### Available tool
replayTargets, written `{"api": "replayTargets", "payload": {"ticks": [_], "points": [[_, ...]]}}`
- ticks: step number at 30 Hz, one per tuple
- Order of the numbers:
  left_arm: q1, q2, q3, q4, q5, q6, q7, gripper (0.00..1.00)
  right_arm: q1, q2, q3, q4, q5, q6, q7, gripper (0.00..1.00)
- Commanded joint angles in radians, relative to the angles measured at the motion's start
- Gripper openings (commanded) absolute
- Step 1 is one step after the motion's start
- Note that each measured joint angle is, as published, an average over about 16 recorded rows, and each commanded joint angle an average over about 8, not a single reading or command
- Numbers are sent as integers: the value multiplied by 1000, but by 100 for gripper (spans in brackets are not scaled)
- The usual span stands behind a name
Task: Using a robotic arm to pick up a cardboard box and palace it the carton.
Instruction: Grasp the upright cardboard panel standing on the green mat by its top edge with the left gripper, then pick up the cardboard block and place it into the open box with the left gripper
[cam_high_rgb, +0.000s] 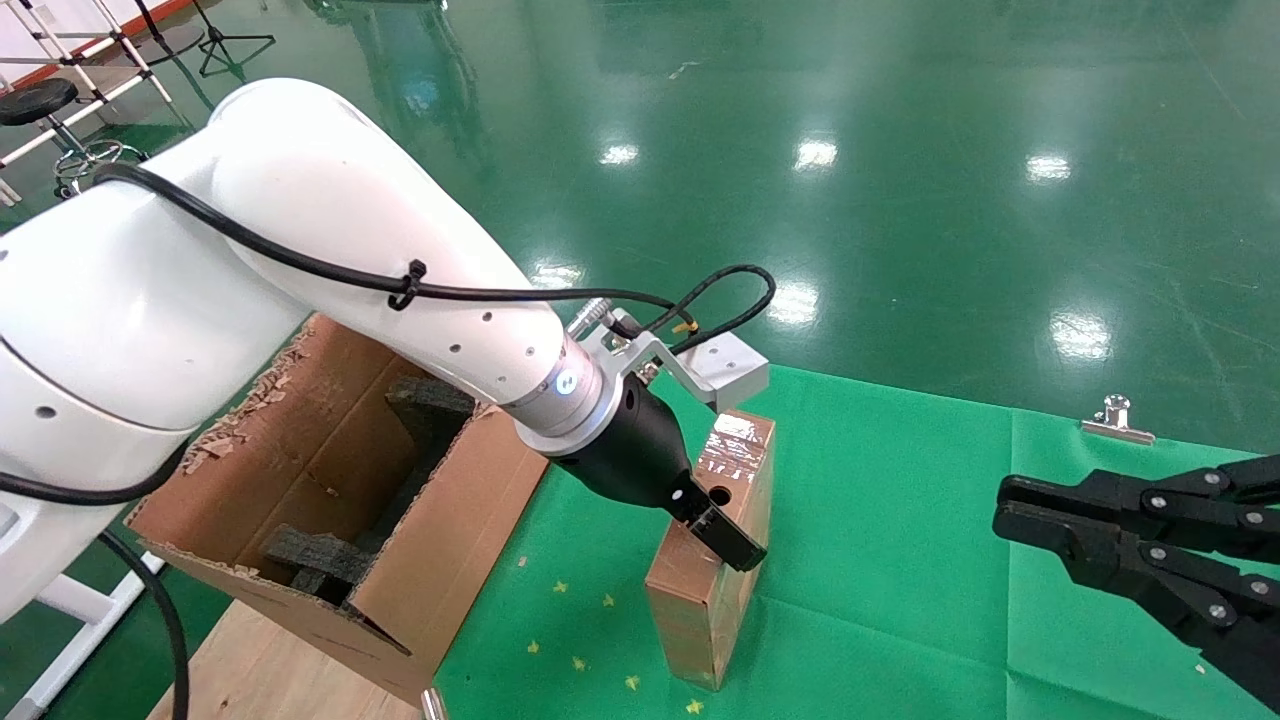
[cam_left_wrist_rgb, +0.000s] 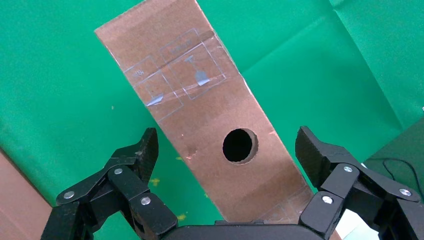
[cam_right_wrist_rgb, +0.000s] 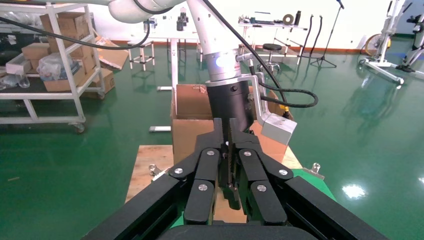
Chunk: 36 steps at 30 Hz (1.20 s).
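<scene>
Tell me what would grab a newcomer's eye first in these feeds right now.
The big white robotic arm fills the left of the head view, its open left hand straddling the small slim brown taped cardboard box with a round hole, which stands on the green cloth. Left of that sits the large torn-edged brown carton with black foam blocks inside. The black right hand waits shut at the right.
</scene>
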Motion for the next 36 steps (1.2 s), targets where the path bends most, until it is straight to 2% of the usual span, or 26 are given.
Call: {"api": "replayTargets", "payload": {"ticks": [1,27,31,36], "points": [[0,0,0,0,0,0,0,0,0,0,0,0,0,0,0,100],[-13,-7,-13,13,-14,1,25,0,0,0,0,0,0,0,0,100],[-44,-58,-50,20,-64,2,107,0,0,0,0,0,0,0,0,100],[-103,-179,-128,47,-147,0,244,0,0,0,0,0,0,0,0,100]]}}
